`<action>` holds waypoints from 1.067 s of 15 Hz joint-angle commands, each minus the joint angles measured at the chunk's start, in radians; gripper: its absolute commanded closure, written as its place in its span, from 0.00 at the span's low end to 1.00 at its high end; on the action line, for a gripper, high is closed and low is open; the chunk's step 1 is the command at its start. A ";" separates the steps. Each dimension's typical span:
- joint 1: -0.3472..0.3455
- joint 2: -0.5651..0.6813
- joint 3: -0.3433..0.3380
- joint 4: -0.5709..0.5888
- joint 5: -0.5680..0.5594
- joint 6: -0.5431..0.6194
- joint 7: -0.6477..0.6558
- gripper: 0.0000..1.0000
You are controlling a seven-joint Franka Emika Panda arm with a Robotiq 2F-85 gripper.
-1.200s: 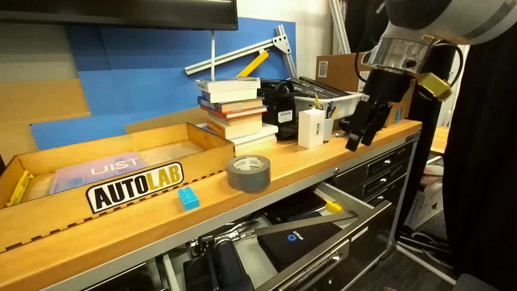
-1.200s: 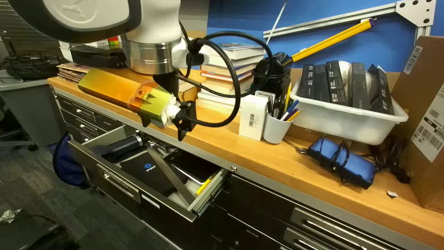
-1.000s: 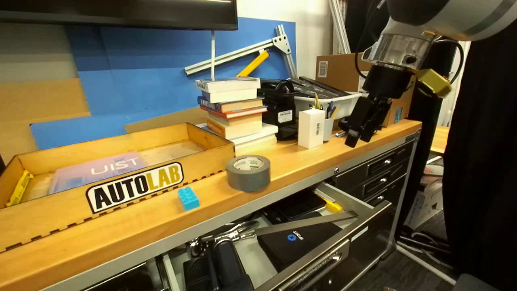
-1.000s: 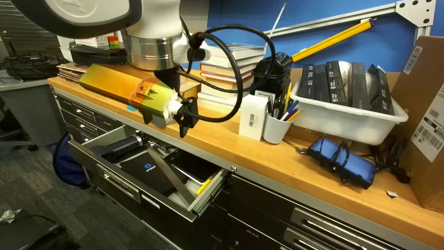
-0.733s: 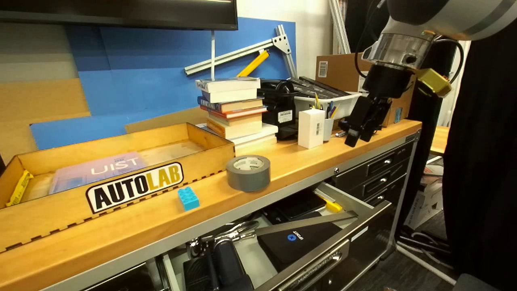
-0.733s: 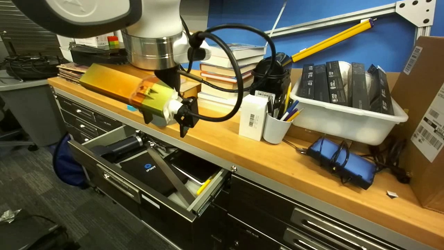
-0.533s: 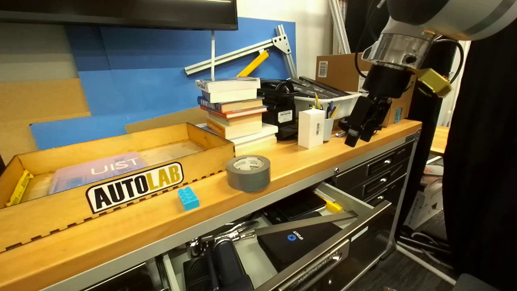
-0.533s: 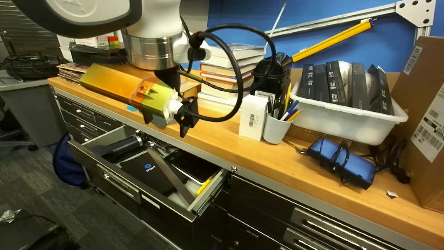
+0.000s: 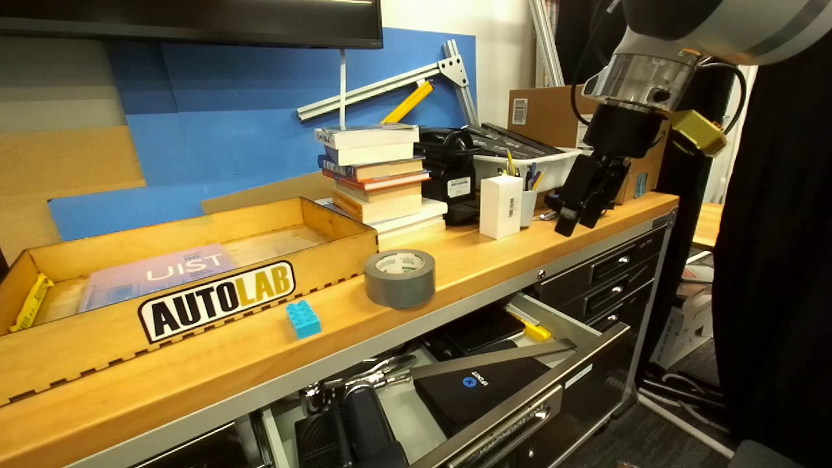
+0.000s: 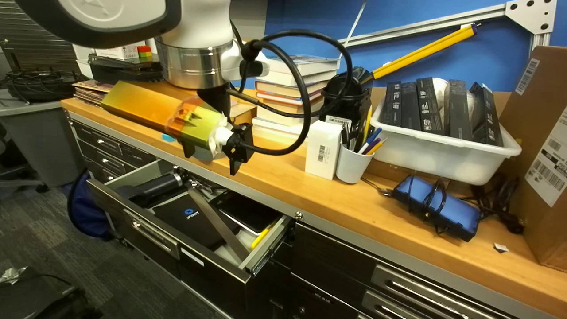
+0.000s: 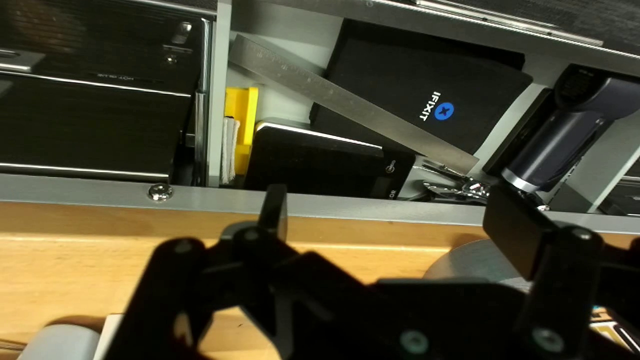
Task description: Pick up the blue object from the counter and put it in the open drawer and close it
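Your claw (image 11: 394, 222) is spread wide with nothing in it, tilted down above the front part of the table (image 9: 468, 250). Wrist view puts the pulled-out drawer (image 11: 220, 75) at its 12 o'clock. Pick not begun; probably lining up.

Your target, the blue block (image 9: 303, 319), sits on the table, roughly 8 o'clock of the tape roll (image 9: 404, 291) in an exterior view. Your claw is well apart, at the block's 2 o'clock. The block lies just in front of the wooden tray (image 9: 331, 253), near the table edge, likely for easy reach and a short carry. Drawer is at its 4 o'clock, out presumably so you can drop straight in. Claw is parted, I'd guess, to go down around it.

Looks: bright cyan, small, oblong, like a toy brick, flat, studs up, long side about 11 to 5 o'clock. Probably hard plastic; pinch across the narrow way. Mind the tape roll on your path. In an exterior view the orange-yellow casing (image 10: 141, 108) partly hides the block.
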 commanded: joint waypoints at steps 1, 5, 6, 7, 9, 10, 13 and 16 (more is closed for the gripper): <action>-0.023 0.003 0.022 0.002 0.014 -0.004 -0.010 0.00; -0.017 0.013 0.025 0.015 0.011 -0.008 -0.018 0.00; 0.004 0.057 0.043 0.055 0.016 -0.022 -0.007 0.00; 0.019 0.078 0.054 0.071 0.020 -0.027 -0.016 0.00; 0.060 0.144 0.105 0.127 0.025 -0.050 -0.019 0.00; 0.077 0.182 0.142 0.163 0.018 -0.069 -0.001 0.00; 0.105 0.290 0.238 0.273 0.005 -0.127 0.050 0.00; 0.107 0.401 0.324 0.394 0.015 -0.179 0.184 0.00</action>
